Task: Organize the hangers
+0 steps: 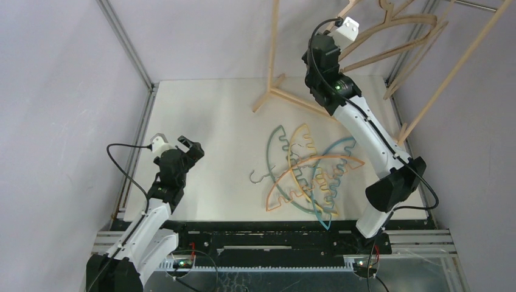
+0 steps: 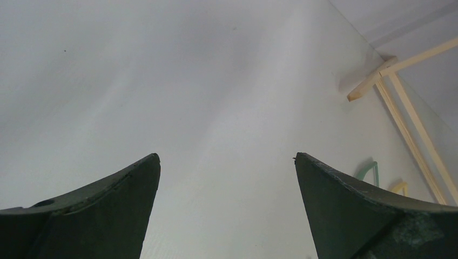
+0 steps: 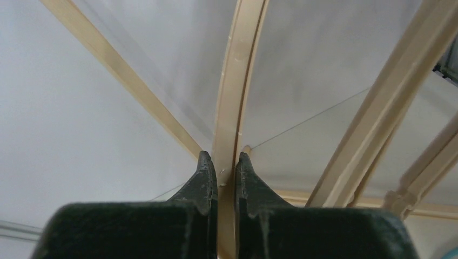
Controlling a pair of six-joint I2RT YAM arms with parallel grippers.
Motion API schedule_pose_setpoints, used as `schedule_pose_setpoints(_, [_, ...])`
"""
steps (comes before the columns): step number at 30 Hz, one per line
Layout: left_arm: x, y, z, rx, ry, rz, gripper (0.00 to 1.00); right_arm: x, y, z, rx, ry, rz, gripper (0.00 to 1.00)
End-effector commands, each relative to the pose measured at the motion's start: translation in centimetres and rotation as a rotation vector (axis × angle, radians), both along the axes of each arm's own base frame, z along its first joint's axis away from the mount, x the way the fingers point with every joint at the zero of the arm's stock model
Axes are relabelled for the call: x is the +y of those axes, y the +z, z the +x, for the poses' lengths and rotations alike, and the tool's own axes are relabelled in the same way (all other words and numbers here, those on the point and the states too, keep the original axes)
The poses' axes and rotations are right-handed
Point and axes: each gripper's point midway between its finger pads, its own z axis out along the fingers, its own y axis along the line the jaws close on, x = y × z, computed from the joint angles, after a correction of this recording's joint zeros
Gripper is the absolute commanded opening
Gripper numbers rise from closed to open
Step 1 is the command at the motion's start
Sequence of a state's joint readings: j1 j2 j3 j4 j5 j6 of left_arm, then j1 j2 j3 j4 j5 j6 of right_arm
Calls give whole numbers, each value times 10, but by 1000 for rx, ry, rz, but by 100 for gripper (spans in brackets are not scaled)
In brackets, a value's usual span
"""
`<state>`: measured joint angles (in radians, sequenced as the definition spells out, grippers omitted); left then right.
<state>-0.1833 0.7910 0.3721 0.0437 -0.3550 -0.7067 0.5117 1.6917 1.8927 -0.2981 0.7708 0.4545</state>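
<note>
Several thin wavy-edged hangers lie in a tangled pile mid-table: a teal one, a yellow one, a blue one and an orange one. Beige wooden hangers hang at the rack, top right. My right gripper is raised there and is shut on the arm of a beige wooden hanger, which runs up between its fingertips. My left gripper is open and empty over bare table at the left, well apart from the pile. In the left wrist view the gripper points at bare table, with teal and yellow tips at the far right.
The pale wooden rack frame stands at the back right, its foot on the table, also seen in the left wrist view. Slanted rack legs line the right side. Grey walls enclose the table.
</note>
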Motion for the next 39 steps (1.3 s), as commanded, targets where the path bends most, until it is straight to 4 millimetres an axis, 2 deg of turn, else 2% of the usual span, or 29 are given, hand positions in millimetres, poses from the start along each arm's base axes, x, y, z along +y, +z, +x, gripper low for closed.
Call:
schedule_pose_setpoints(1, [0,17,6,-60,-3,1,100,-3,33,-6,-62,-28,14,0])
schedule_pose_setpoints(7, [2,17,5,-59,2,9,100,-2,31,-1,-65,-37,21,1])
schedule_pose_setpoints(19, [2,16,7,-55,1,12,100,-2,-1,19,-5,-38,5,1])
schedule_pose_setpoints(33, [4,19,7,-57,9,19,100,-3,11,29,-45,-33,59,1])
schedule_pose_setpoints(39, [7,18,5,-55,21,25,100,-7,5,31,-56,-36,108,4])
